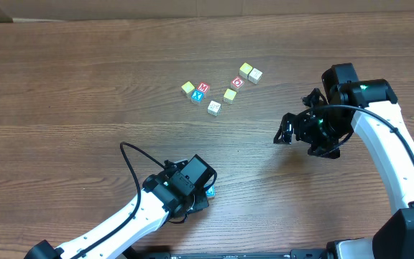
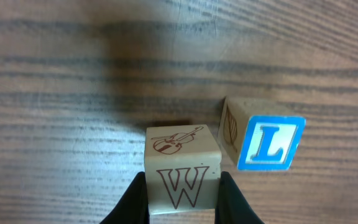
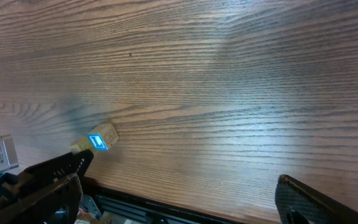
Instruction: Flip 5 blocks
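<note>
**Item 1, W block** (image 2: 180, 149): pale wood, brown letter W on the face toward the camera, a violin drawing on the face above it. Clamped between the left fingers (image 2: 134, 200), one on each side face. Location: near edge of the tabletop (image 1: 85, 86), left of centre. Whether it rests on the wood or hangs just above it cannot be told.

**Item 2, L block** (image 2: 267, 144): blue-framed white face with a blue L, a leaf drawing on the adjoining side. Sits tilted, just right of the W block, ungripped.

**Item 3, loose blocks** (image 1: 214, 107): eight, scattered close together at the far centre of the tabletop, well apart from both arms. Upper faces yellow, red, blue and cream-white; one red face shows an M.

**Item 4, right fingers** (image 3: 319, 202): spread wide and holding nothing, over bare wood at the right side, between the loose blocks and the near edge.
</note>
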You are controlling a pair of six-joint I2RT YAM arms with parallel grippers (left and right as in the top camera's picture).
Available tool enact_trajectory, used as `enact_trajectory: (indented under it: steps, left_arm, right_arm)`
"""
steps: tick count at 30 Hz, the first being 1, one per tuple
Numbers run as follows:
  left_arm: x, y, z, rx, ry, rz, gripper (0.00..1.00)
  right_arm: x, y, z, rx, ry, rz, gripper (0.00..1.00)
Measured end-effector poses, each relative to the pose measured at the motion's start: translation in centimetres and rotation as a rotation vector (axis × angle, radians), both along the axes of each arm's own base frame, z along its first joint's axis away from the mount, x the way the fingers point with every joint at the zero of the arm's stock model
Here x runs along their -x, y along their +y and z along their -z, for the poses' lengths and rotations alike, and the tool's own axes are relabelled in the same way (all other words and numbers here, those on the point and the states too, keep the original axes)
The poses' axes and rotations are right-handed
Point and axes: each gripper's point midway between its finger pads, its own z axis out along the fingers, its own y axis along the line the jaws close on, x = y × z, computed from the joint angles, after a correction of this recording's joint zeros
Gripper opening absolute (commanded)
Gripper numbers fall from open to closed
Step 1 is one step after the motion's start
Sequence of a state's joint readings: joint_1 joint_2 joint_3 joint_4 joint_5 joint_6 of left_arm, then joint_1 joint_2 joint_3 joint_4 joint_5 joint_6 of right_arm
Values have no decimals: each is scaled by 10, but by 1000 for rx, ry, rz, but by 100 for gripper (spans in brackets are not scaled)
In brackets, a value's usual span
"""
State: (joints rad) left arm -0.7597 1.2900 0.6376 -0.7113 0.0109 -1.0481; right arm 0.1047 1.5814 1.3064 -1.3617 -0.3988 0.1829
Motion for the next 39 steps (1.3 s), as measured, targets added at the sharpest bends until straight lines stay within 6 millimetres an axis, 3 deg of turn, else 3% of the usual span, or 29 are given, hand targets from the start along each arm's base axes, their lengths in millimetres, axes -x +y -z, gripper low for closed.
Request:
enact_trajectory:
  steps: [11,22,39]
  left_arm:
    - [-8,-4,12,-18,-3,-3,6]
    - [-8,-2,13,-26,-5,-5,31]
    - [-16,-6,6,-29,-26,-1,37]
  right_arm:
    - [0,0,0,0,0,0,100]
    - [0,0,0,0,0,0,100]
    - [0,0,0,0,0,0,100]
